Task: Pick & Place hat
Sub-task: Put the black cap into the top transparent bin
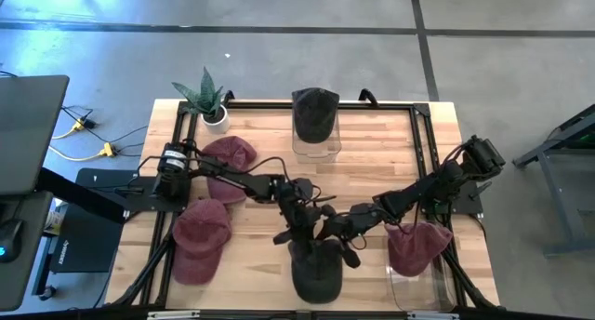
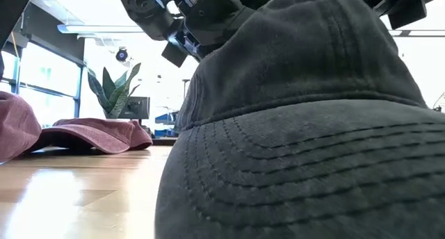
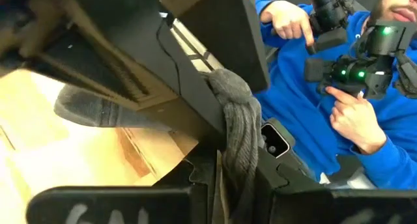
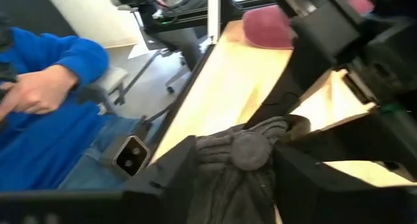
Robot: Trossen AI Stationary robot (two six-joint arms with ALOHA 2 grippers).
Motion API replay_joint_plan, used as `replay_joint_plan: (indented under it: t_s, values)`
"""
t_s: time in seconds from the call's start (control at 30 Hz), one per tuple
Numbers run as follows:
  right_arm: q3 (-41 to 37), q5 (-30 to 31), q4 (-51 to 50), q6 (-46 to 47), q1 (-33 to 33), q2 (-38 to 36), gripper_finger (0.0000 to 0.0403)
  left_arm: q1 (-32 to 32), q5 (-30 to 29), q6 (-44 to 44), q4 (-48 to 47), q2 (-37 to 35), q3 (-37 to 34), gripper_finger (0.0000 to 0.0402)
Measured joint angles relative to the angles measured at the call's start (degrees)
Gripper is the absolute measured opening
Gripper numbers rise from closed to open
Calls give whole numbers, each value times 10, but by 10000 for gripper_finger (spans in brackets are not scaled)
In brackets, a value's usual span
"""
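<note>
Two grippers meet over your dark hat at the table's near edge: the left gripper pinches a fold of its crown, and the right gripper is closing on the bunched fabric beside it. Out past your left arm lie two maroon hats. Beyond the right gripper, another maroon hat sits on a clear stand. Farther back, a second dark hat stands by a plant.
</note>
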Motion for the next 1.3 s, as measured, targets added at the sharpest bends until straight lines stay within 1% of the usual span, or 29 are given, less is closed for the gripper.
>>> replay_joint_plan:
  t_s: [0.07, 0.17, 0.23, 0.27, 0.33, 0.47, 0.53, 0.6, 0.7, 0.8, 0.87, 0.93, 1.03, 1.13, 1.23, 1.3]
  values:
    - [0, 11, -2, 0, 0, 0, 137, 0, 3, -6, -1, 0, 0, 48]
    - [0, 18, -3, -2, 0, 0, 78, 1, -1, -11, -6, 0, 0, 48]
    - [0, 23, -5, -3, 0, 0, 37, 7, -1, -11, -30, -4, 0, 48]
    - [0, 24, -5, -5, -1, 0, 24, 10, 1, -11, -46, -8, 0, 48]
    - [0, 25, -14, -13, -1, 0, 17, 20, 3, -11, -74, -17, 0, 48]
    - [0, 25, -39, 23, 0, -10, 41, 39, -1, 1, -153, -42, 0, 48]
    - [0, 21, -46, 24, 2, -18, 36, 47, -9, 15, -187, -58, 0, 48]
    - [0, 15, -59, 18, 6, -27, 22, 53, -23, 29, -233, -77, 0, 48]
    - [0, 14, -73, 10, 12, -41, 14, 53, -71, 55, -291, -112, 1, 48]
    - [0, 23, -88, -1, 15, -65, 24, 42, -147, 80, -344, -147, -14, 48]
    - [0, 35, -120, -14, 15, -92, 31, 31, -200, 81, -327, -159, -36, 48]
    - [0, 59, -159, -30, 7, -126, 30, 14, -258, 75, -327, -179, -73, 48]
    - [0, 97, -240, -61, -11, -189, 17, -13, -340, 29, -258, -182, -126, 48]
    - [0, 110, -287, -100, -45, -254, 14, -36, -379, -17, -233, -180, -166, 48]
    - [3, 109, -296, -155, -94, -304, 18, -56, -414, -45, -211, -182, -174, 48]
    - [2, 101, -299, -194, -131, -324, 25, -72, -439, -54, -207, -181, -175, 48]
